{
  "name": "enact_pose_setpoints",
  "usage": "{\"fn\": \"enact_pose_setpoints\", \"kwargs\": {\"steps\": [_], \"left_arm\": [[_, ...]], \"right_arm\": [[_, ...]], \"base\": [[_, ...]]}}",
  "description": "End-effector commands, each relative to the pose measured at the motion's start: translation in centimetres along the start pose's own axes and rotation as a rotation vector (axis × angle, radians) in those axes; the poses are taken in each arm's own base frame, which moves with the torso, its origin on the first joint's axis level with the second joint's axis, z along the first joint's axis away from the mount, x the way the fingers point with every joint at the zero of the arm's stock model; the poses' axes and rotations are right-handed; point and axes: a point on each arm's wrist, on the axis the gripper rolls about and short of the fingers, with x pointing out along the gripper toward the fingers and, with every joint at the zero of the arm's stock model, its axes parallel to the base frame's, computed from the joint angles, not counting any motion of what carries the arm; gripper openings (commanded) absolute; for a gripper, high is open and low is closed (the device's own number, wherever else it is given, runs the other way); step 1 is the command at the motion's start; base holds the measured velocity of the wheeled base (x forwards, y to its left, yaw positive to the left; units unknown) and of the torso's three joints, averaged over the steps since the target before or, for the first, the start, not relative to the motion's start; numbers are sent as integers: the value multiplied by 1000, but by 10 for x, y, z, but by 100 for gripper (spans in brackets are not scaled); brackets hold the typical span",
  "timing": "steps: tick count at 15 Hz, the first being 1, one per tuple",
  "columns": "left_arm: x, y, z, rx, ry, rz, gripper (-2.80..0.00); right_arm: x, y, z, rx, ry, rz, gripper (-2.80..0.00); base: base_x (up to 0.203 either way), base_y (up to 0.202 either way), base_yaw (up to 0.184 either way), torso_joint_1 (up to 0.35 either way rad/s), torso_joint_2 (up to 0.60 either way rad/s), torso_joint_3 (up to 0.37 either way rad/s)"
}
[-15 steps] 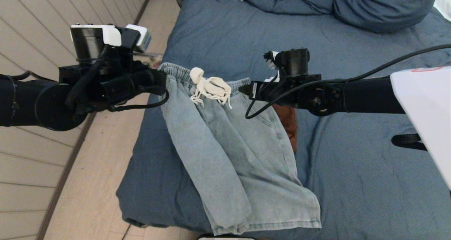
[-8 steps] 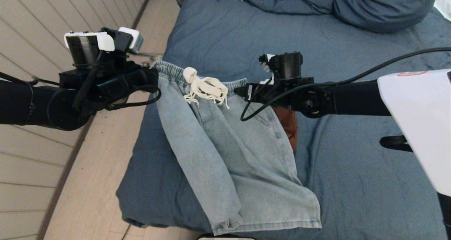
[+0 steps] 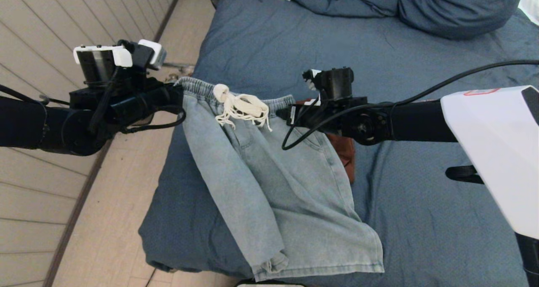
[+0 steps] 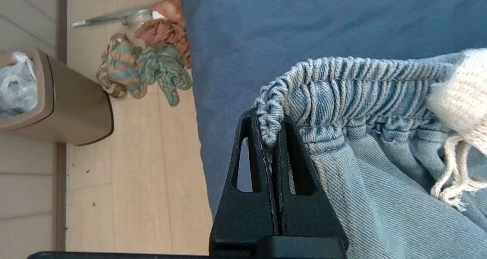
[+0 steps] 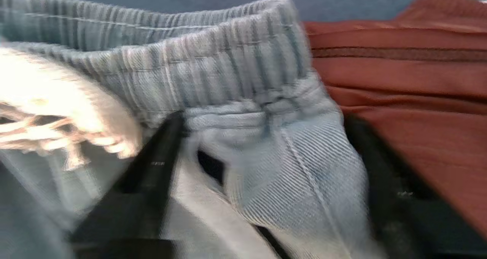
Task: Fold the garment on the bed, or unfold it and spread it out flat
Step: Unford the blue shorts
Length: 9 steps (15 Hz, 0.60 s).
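You have a pair of pale, washed-denim shorts (image 3: 273,186) lying on the bed (image 3: 421,202), whose slate-blue cover is softly wrinkled; the shorts sit near the bed's floor-side edge, hems toward its near end. Their waistband (image 4: 342,70) is gathered elastic, finely ribbed, with a cream woven drawstring (image 3: 240,108) bunched in a frayed knot at its middle. Your left gripper (image 4: 271,137) is clamped tight on the floor-side corner of that waistband (its two black triangular fingers press together with a pinch of puckered denim between them). Your right gripper (image 5: 262,164) sits at the waistband's other end, fingers spread apart to either side of the twill fabric there, one black finger (image 5: 152,175) resting against the cloth; it grips nothing that you can see. A rust-brown ribbed garment (image 5: 411,99) lies just beside the shorts, partly under that corner. On the pale plank floor beside the bed stand a tan bin (image 4: 57,110) and a heap of multicoloured knitted cloth (image 4: 148,65).
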Motion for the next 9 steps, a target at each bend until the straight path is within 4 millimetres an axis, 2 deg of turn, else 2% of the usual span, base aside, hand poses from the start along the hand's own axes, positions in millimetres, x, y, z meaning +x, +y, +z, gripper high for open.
{"fn": "enact_pose_setpoints", "kwargs": {"steps": [1, 4, 9], "left_arm": [[5, -1, -7, 2, 11, 1, -280], [6, -1, -7, 2, -1, 4, -280], [1, 1, 0, 3, -39, 15, -280]], "right_arm": [[-1, 2, 2, 1, -10, 4, -280], [-2, 4, 3, 2, -11, 8, -280], [-15, 9, 14, 0, -54, -48, -280]], "base": [[0, 0, 0, 0, 0, 0], [0, 0, 0, 0, 0, 0], [0, 0, 0, 0, 0, 0]]}}
